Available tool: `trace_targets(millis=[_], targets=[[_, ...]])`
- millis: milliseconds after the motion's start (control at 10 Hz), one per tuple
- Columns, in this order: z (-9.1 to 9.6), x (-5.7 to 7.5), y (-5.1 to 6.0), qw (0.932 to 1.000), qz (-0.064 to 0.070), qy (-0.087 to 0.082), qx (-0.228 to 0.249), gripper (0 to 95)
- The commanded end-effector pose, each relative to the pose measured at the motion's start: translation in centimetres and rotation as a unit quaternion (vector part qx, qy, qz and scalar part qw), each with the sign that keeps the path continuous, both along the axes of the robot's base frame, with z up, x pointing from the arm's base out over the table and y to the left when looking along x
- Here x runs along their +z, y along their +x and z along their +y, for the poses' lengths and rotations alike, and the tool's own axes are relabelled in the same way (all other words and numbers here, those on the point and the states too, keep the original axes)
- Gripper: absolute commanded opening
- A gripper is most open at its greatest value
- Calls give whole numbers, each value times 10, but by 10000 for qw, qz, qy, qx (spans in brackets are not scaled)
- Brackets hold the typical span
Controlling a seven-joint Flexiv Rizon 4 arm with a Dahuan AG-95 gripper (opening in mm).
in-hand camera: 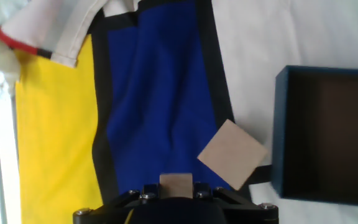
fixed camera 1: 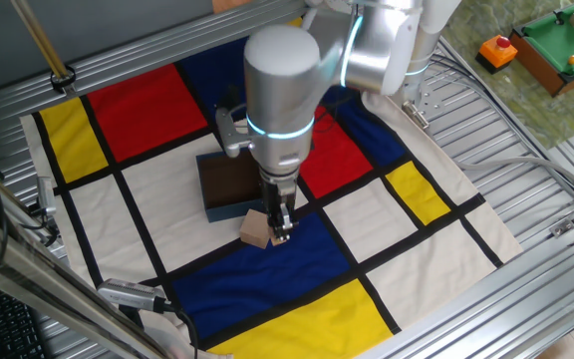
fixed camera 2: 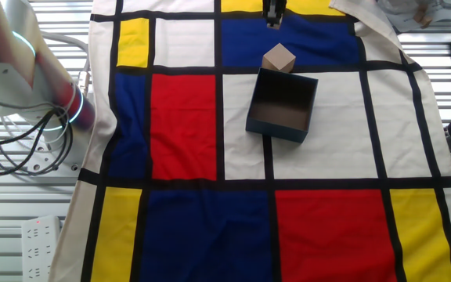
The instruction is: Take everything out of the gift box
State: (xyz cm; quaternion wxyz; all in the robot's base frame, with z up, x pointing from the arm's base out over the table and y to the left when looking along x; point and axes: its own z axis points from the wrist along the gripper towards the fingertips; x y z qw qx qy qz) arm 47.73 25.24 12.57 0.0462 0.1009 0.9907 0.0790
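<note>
Gripper pinches the small block beside the empty gift box; large block already out. Next: release onto cloth.

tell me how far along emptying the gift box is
Done: the gift box looks empty, and the larger block sits on the cloth beside it. In hand: the gripper holds the small block above the blue patch. Left: setting that block down.
</note>
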Motion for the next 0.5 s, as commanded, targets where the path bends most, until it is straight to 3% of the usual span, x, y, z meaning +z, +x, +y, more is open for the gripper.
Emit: trace_targets(millis=[100,500], targets=[[-1,1,0,9996,138,-214,143,0],[-2,0,0,9994,122,-305,-85,0]])
